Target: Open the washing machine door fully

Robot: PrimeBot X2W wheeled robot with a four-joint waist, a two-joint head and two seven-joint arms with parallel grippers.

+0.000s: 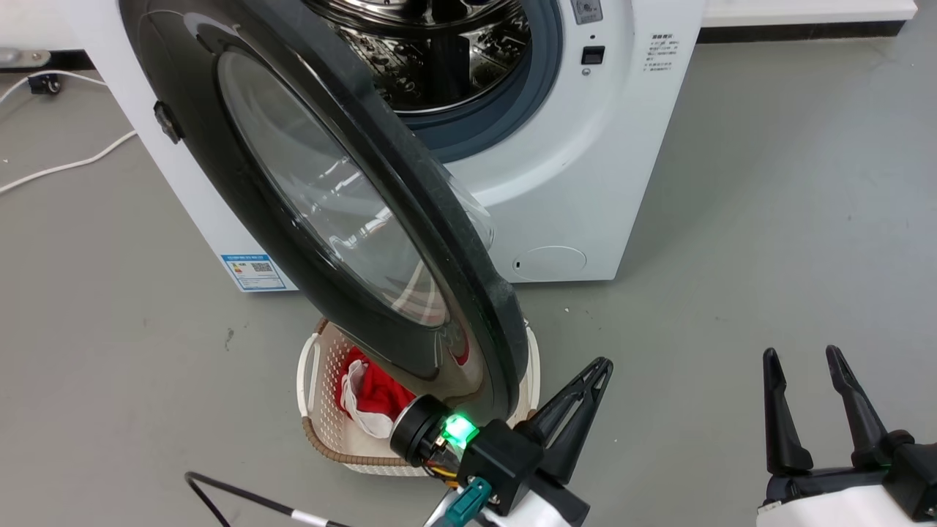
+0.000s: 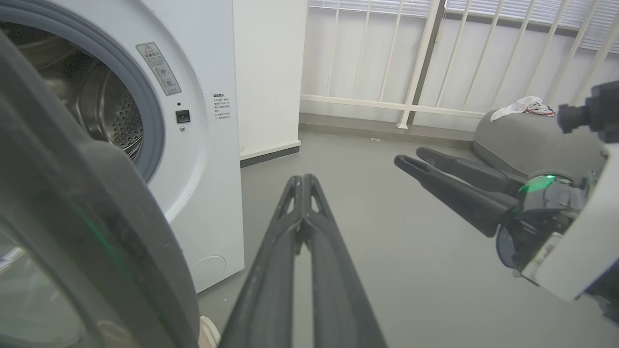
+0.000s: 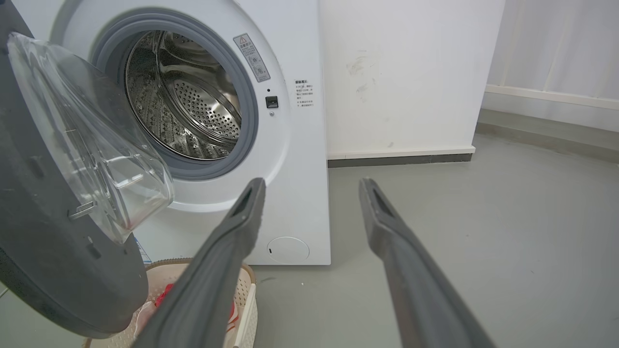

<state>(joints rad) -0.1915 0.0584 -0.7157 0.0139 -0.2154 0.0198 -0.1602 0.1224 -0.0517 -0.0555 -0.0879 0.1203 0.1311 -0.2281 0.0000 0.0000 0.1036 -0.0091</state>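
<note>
Door (image 1: pixel 329 205) half-open; left pincer (image 1: pixel 600 369) closed empty beside its edge, right pincer (image 1: pixel 801 355) spread empty.

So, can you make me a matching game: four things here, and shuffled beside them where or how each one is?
Things:
1 door
2 left gripper
3 right gripper
4 basket

States:
A fingers spread apart
B on the floor under the door
C standing open
D fingers pressed together

Pairs: 1-C, 2-D, 3-A, 4-B
</note>
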